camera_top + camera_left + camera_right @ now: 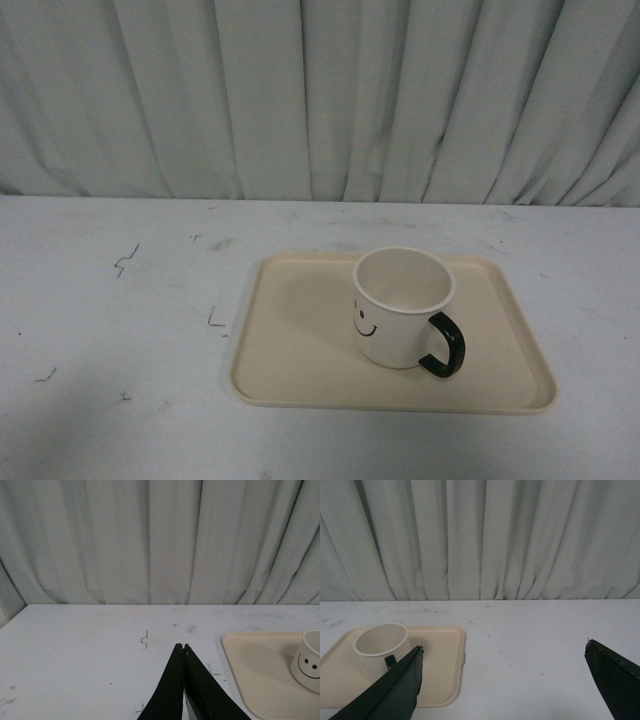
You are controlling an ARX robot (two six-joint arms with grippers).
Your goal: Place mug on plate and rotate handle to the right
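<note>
Cream-white, the mug (400, 305) stands upright near the middle of the beige plate (290, 372), which lies flat on the white table (120, 330). Its black handle (446, 347) points to the right and a little toward the camera, and the smiley face looks to the front-left.

The left gripper (183, 647) has its jaws pressed together with nothing between them. The right gripper (502, 652) is spread wide and grips nothing, with the mug beyond one finger (407, 672).

One mug (400, 305), one handle (445, 347) on the mug, one plate (290, 350) under the mug, one table (100, 330), one curtain (300, 100).
</note>
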